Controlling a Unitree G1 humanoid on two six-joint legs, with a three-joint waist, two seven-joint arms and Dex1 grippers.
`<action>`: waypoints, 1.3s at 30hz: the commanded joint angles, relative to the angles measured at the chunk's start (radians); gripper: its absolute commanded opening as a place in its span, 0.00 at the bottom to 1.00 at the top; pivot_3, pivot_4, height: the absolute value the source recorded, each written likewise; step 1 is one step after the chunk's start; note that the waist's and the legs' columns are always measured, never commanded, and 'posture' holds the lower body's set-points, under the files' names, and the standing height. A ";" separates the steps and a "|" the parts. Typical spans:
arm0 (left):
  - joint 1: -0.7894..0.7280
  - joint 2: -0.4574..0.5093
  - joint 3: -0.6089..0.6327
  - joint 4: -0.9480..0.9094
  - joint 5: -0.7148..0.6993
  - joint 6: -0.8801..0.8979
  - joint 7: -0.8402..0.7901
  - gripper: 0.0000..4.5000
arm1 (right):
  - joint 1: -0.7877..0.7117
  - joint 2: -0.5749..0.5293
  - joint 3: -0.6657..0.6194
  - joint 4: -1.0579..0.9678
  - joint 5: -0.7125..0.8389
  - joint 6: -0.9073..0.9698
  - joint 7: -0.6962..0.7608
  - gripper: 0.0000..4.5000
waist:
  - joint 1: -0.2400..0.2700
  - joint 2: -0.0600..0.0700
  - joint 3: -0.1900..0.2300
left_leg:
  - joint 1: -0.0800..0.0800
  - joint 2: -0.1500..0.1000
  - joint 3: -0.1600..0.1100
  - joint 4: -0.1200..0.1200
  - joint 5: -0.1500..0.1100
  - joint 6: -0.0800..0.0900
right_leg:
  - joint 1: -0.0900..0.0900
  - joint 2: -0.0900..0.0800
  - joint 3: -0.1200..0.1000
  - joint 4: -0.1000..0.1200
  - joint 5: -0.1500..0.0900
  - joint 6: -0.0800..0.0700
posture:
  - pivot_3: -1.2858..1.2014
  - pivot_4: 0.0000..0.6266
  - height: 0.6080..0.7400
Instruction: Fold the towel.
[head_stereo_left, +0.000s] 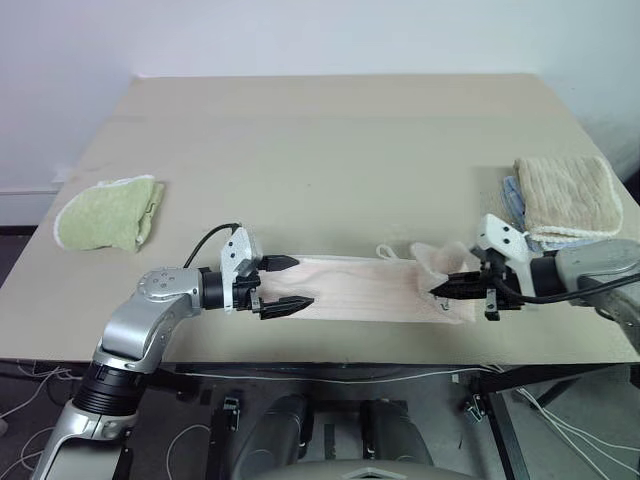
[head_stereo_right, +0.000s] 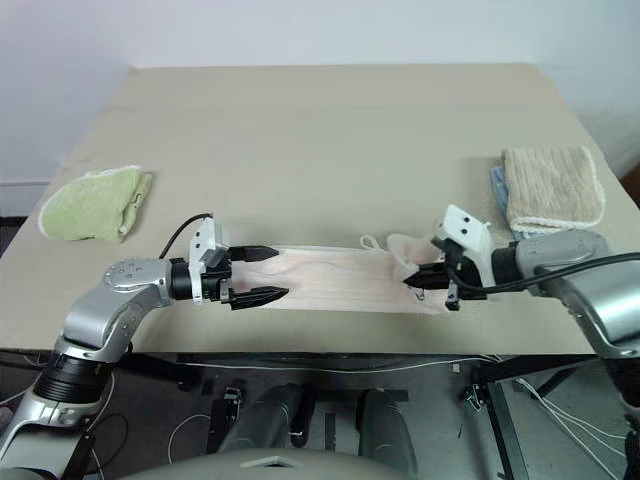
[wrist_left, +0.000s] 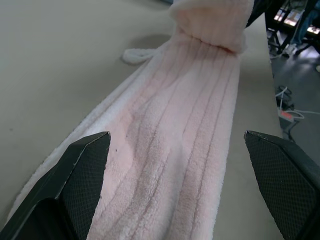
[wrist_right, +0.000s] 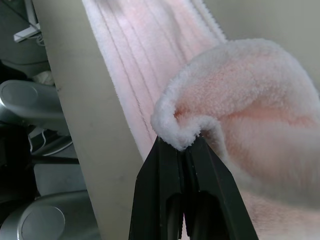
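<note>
My left arm bends in from the near left edge of the table (head_stereo_left: 330, 130) and lies almost level, pointing along the towel (head_stereo_left: 360, 288) toward its far end. My left gripper (head_stereo_left: 287, 285) stands with its two black fingers (wrist_left: 82, 172) spread wide, one on each side of the towel's near-left end; they hold nothing, and I cannot tell whether they touch the cloth.

The towel itself is a long pale pink strip lying flat beside the table's front edge, between my two hands, with a small whitish loop (head_stereo_left: 385, 251) sticking out from its far side.

My right arm comes in from the right, tilted downward and pointing back toward my left hand. My right gripper (head_stereo_left: 447, 287) has its fingers pinched tight on the towel's right end: in the right wrist view the whitish stitched edge bulges out just above the closed fingertips (wrist_right: 187, 150). That end is lifted off the table and curled over onto the rest of the strip.

Farther back from the towel, a beige ribbed towel (head_stereo_left: 568, 195) sits on a small stack at the right, and a light green towel (head_stereo_left: 110, 212) lies near the table's left edge.
</note>
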 joint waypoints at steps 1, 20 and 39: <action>0.004 0.010 0.009 -0.036 -0.002 -0.012 0.001 1.00 | -0.014 0.016 0.004 -0.067 0.012 -0.006 -0.003 0.01 | -0.001 0.000 0.000 | 0.000 0.000 0.000 0.000 0.000 0.000 | 0.000 0.000 0.000 0.000 0.000 0.000 | 0.52 0.24 1.00; 0.022 0.008 0.012 0.010 0.020 -0.066 -0.021 1.00 | -0.011 0.056 0.063 -0.058 -0.056 -0.072 -0.004 0.36 | -0.001 0.000 0.000 | 0.000 0.000 0.000 0.001 0.000 0.000 | 0.000 0.000 0.000 0.001 0.000 0.000 | 0.52 0.24 1.00; -0.307 -0.145 -0.003 0.139 -0.062 -0.068 -0.077 0.64 | 0.052 0.279 -0.207 0.089 0.152 0.000 -0.151 0.22 | -0.009 -0.001 0.000 | 0.001 -0.001 0.002 0.004 0.001 0.002 | 0.000 0.001 0.003 0.004 0.003 0.005 | 0.52 0.24 1.00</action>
